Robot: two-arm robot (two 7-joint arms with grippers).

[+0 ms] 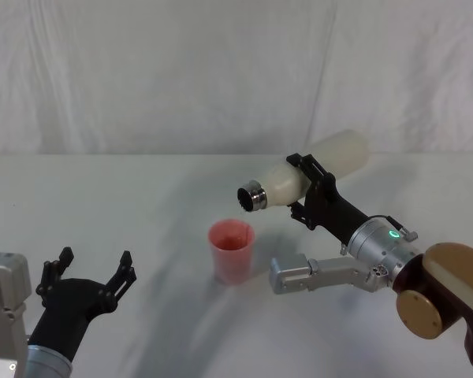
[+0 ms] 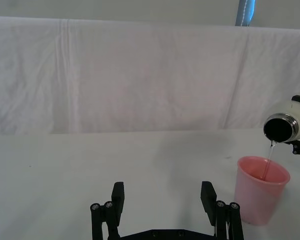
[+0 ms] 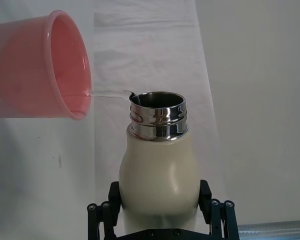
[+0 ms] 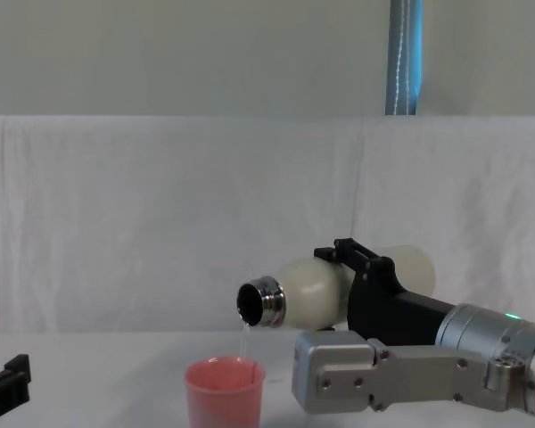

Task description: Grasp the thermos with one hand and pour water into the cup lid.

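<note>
My right gripper [image 1: 306,186] is shut on the cream-white thermos [image 1: 311,175], which it holds tipped almost level above the table. The steel neck [image 4: 260,303] points left and down over the pink cup lid [image 1: 231,250]. A thin stream of water [image 2: 270,156] runs from the neck into the cup lid [image 2: 261,189]. In the right wrist view the thermos [image 3: 159,180] sits between the black fingers [image 3: 217,218], with the cup lid [image 3: 40,67] just past its mouth. My left gripper [image 1: 91,272] rests open near the table's front left, left of the cup lid, holding nothing.
A white cloth hangs as a backdrop [image 4: 160,214] behind the table. A blue-grey pole [image 4: 404,57] stands behind the backdrop.
</note>
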